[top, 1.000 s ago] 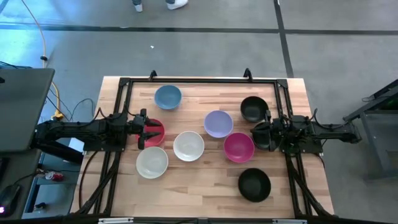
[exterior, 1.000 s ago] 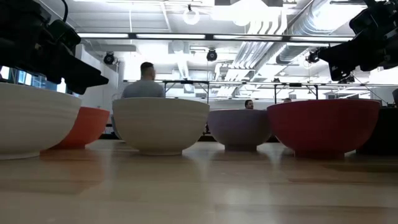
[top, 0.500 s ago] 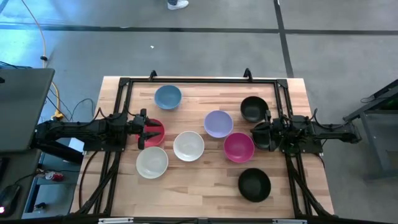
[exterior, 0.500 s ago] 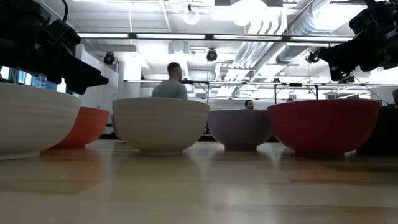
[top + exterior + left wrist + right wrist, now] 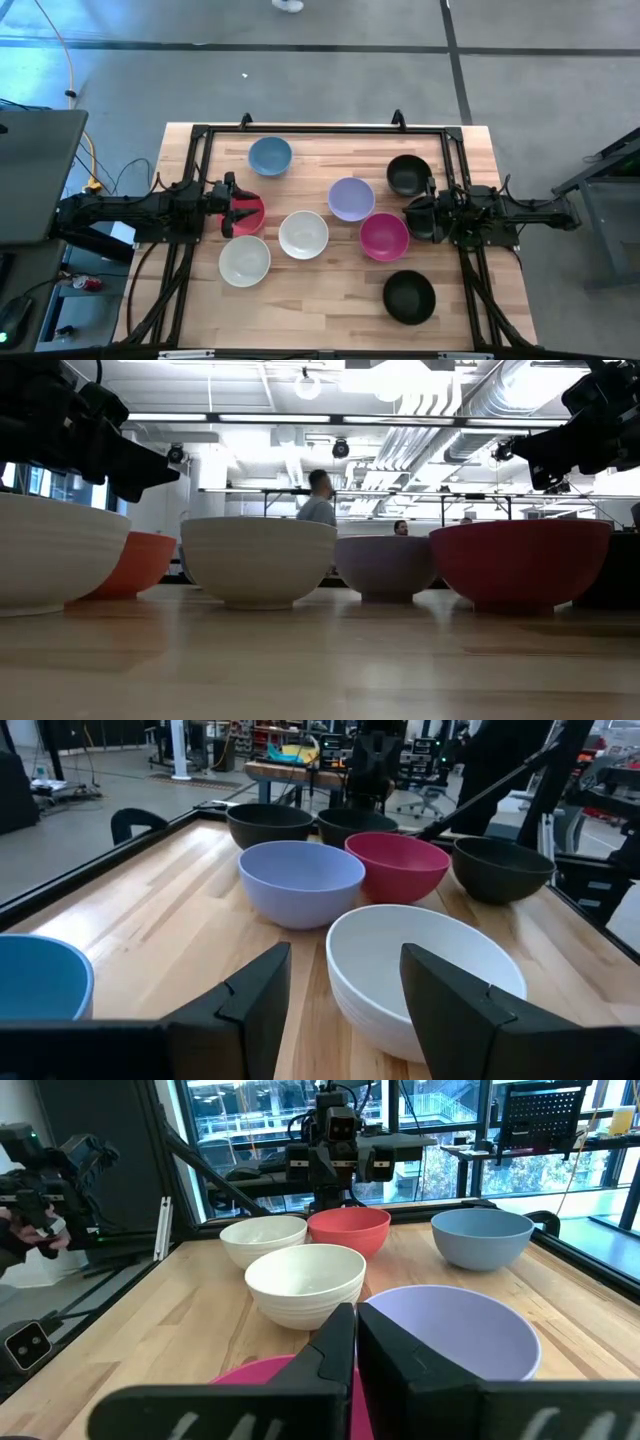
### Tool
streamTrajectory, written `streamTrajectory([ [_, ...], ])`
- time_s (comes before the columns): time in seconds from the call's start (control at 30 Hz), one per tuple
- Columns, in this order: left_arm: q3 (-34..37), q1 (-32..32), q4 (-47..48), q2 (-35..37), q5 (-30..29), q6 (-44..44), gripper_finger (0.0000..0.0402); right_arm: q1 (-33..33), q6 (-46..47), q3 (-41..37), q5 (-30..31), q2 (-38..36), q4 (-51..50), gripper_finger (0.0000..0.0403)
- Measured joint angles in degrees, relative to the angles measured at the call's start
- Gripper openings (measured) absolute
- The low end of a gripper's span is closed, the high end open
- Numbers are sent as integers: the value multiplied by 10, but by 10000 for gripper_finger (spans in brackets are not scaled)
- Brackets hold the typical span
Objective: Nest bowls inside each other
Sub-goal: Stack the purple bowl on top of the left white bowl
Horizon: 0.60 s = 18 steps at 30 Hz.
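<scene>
Several bowls stand on their bases on the wooden table: blue, red-pink, white, cream, lavender, magenta, and three black ones. My left gripper hovers open at the table's left, over the red-pink bowl and clear of it; the white bowl lies ahead of its fingers. My right gripper hangs shut at the table's right, over one black bowl, pointing across the lavender bowl.
A black metal frame runs along the table's far edge and both sides. Bare wood lies along the near edge between the cream bowl and the near black bowl. A person walks in the room behind the table.
</scene>
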<state>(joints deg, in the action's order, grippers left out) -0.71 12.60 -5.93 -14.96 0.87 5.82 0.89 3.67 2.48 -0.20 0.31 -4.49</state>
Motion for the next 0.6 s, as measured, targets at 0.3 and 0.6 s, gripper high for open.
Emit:
streamTrajectory([
  [0.3,0,0,0,0,2,0,179,0,-34,0,3,0,0,7],
  [0.6,0,0,5,0,0,36,179,0,-86,0,6,0,0,7],
])
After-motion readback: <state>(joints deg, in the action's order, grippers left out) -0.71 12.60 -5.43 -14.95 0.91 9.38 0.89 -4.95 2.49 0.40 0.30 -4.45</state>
